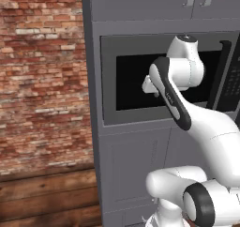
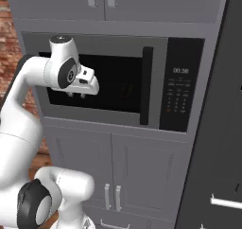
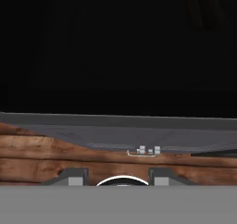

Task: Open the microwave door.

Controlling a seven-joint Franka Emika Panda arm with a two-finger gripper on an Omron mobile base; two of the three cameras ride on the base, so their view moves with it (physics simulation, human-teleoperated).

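Door not opened yet: your microwave door (image 2: 94,83) sits flush in the microwave (image 2: 184,86). End effector (image 2: 76,95) hovers before the glass, fingers spread and empty, well left of the handle (image 2: 147,86). Reach and pull remain.

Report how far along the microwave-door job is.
Done: nothing on the door itself; the grey-framed microwave door with black glass sits shut, flush with the built-in grey microwave. In hand: the claw hangs before the glass, left of the vertical black bar handle, gripping nothing. Left: reach the handle, grasp and pull.
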